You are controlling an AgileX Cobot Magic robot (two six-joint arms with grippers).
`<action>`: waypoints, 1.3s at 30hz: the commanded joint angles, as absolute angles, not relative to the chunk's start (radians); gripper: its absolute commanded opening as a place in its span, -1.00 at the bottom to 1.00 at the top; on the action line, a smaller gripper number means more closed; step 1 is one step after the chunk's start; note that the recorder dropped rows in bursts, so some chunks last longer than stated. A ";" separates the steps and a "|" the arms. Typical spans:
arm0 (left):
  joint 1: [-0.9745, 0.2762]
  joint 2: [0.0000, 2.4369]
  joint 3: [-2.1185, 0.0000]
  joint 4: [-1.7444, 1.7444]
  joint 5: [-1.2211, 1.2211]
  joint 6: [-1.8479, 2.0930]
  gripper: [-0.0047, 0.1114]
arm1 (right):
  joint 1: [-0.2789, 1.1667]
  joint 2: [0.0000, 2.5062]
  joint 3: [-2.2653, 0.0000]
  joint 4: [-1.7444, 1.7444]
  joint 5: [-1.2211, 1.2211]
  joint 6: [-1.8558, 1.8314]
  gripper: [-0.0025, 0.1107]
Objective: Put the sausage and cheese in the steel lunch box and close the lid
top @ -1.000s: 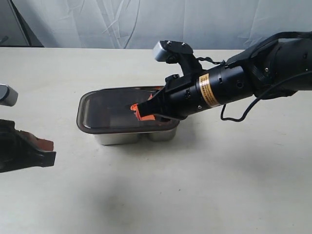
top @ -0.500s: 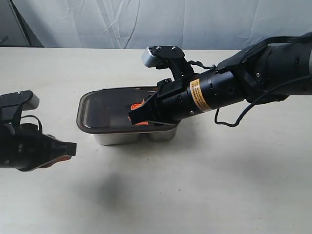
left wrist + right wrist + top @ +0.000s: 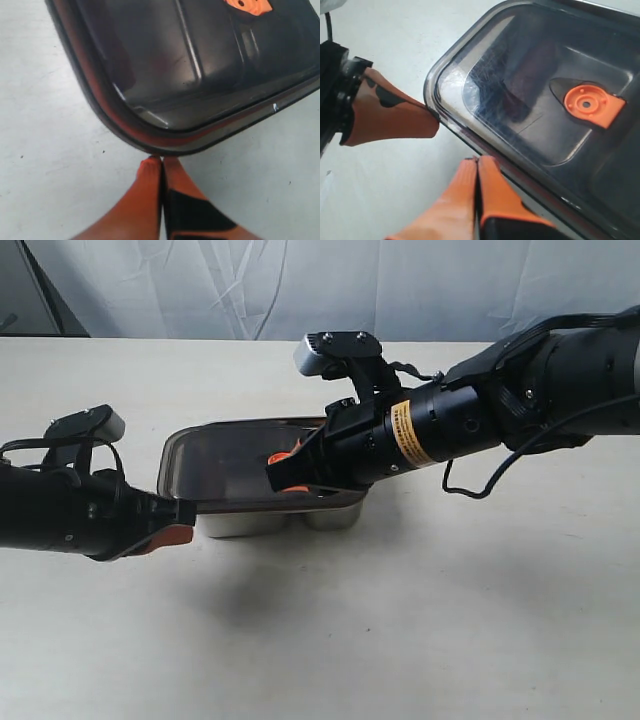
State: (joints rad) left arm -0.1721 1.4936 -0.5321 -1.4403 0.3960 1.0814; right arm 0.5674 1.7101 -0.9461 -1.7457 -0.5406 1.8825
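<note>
Left gripper (image 3: 161,162): fingers pressed together, empty, tips at the corner rim of the lid (image 3: 200,75); you push sideways, not straight down | Right gripper (image 3: 476,162): likewise closed and empty, by the lid's front edge; you press evenly | Lid lies on the steel lunch box (image 3: 245,523); seal unclear; sausage and cheese not discernible beneath.

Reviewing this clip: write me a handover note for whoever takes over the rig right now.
Left gripper: shut, empty, tips at a corner of the lid's rim.
Right gripper: shut, empty, tips at the lid's long edge.
Things: the lid lies on the steel lunch box, orange valve up. Sausage and cheese cannot be made out through the dark lid.
Done: lid set on the box.
Left: confirm the food is inside; press the lid down if not fully seated.
</note>
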 commanded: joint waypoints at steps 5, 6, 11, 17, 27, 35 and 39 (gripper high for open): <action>-0.172 1.495 -0.554 -1.439 0.367 1.086 -0.92 | 0.569 1.732 -0.946 -1.744 -0.526 1.876 -0.97; -0.172 1.495 -0.559 -1.439 0.386 1.086 -0.92 | 0.569 1.744 -0.946 -1.744 -0.526 1.876 -0.97; -0.172 1.495 -0.576 -1.437 0.380 1.086 -0.92 | 0.569 1.804 -0.946 -1.744 -0.526 1.876 -0.97; -0.172 1.495 -0.584 -1.413 0.363 1.084 -0.92 | 0.569 1.842 -0.946 -1.744 -0.526 1.881 -0.97; -0.172 1.495 -0.573 -1.290 0.389 1.038 -0.92 | 0.569 1.849 -0.946 -1.744 -0.596 1.881 -0.97; -0.172 1.495 -0.546 -0.919 0.373 0.721 -0.92 | 0.569 1.820 -0.946 -1.744 -0.622 1.881 -0.97; -0.172 1.490 -0.546 -0.852 0.458 0.669 -0.92 | 0.569 1.784 -0.946 -1.744 -0.610 1.881 -0.97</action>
